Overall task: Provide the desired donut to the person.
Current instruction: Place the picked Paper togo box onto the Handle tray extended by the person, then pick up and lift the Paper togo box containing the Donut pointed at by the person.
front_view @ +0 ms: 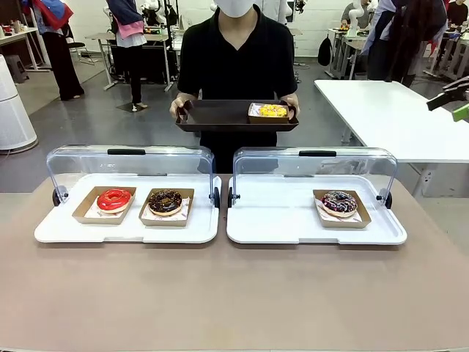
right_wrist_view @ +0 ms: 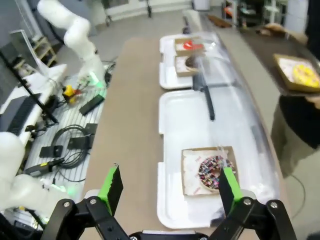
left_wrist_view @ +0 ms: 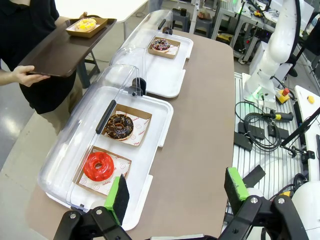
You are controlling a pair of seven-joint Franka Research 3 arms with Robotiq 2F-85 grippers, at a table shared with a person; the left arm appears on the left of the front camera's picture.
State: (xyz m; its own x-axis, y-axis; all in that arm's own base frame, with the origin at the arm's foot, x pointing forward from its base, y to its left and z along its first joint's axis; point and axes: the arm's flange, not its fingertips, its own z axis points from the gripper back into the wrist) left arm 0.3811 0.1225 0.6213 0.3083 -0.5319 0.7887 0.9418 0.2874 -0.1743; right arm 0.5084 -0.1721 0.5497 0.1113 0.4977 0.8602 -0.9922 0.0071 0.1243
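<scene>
Wide-open and empty, the left gripper [left_wrist_view: 176, 189] and right gripper [right_wrist_view: 169, 186] are hovering while the person [front_view: 236, 59] at twelve o'clock is presenting a tray [front_view: 216, 116], red donut [front_view: 114, 199] and chocolate donut [front_view: 165, 202] lying at ten, sprinkled donut [front_view: 338, 202] at two, so picking seems done, the wanted yellow one already on the tray.

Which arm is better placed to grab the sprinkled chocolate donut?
Right. The sprinkled chocolate donut in its brown cardboard tray lies just ahead of the right arm's open jaws. From the left wrist it sits far off, beyond the red-glazed donut and the dark chocolate donut.
</scene>
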